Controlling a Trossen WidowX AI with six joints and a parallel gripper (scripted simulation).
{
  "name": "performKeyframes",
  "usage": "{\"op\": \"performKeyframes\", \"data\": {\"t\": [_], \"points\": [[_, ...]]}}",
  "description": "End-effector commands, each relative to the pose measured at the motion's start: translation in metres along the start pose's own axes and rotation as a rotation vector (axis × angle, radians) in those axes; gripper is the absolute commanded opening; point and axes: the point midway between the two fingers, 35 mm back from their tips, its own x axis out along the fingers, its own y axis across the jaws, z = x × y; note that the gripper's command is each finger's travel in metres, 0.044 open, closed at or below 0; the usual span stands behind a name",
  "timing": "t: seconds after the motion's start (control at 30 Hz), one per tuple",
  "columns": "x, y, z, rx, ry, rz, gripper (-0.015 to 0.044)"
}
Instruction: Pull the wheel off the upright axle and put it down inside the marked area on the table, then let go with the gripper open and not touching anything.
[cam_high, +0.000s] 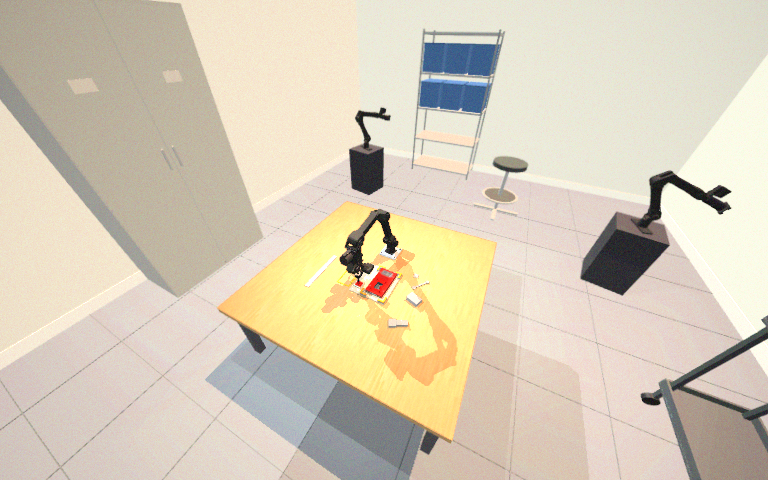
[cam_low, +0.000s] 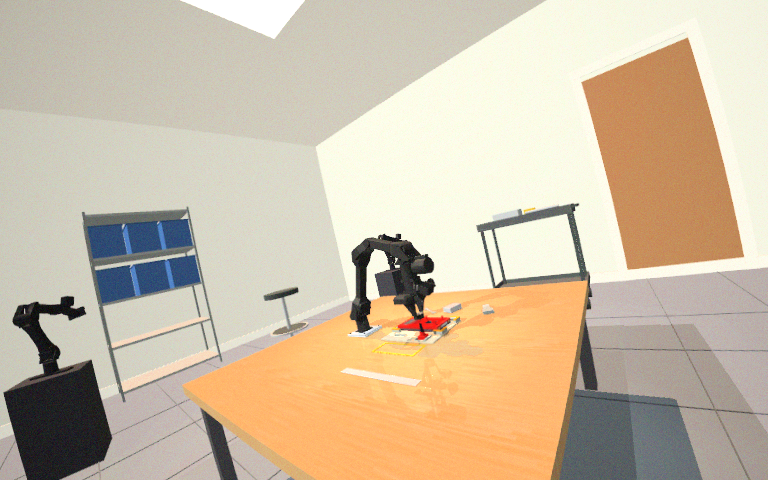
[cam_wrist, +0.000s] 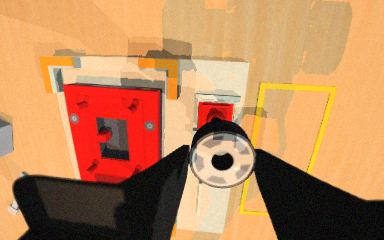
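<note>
My gripper (cam_high: 357, 275) (cam_low: 419, 315) (cam_wrist: 221, 153) points down and is shut on the dark wheel (cam_wrist: 240, 159), whose pale, spoked face and black centre hole show between the fingertips in the wrist view. No axle tip shows in the hole. The red upright axle (cam_low: 421, 331) stands just below the fingertips in the exterior view. Its square red base (cam_wrist: 206, 111) shows beyond the wheel in the wrist view; the wheel hides the rest. The marked area, a yellow outline (cam_low: 394, 354) (cam_wrist: 297, 88), lies on the table beside the board, to the right in the wrist view.
The pale board (cam_wrist: 240, 75) carries the axle and a red plate (cam_high: 387, 280) (cam_wrist: 112, 107) with pegs and orange corner pieces. A white strip (cam_high: 321, 271) (cam_low: 379, 377) lies beyond the marked area. Grey blocks (cam_high: 414, 298) (cam_high: 397, 323) lie on the red plate's other side.
</note>
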Motion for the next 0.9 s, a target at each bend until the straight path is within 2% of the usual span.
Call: {"op": "performKeyframes", "data": {"t": [0.0, 0.17, 0.87], "points": [[-0.009, 0.000, 0.000, 0.002, -0.001, -0.004, 0.0000], [-0.010, -0.002, -0.001, -0.001, -0.001, 0.000, 0.0000], [-0.018, -0.069, -0.040, 0.002, 0.002, -0.009, 0.0000]]}}
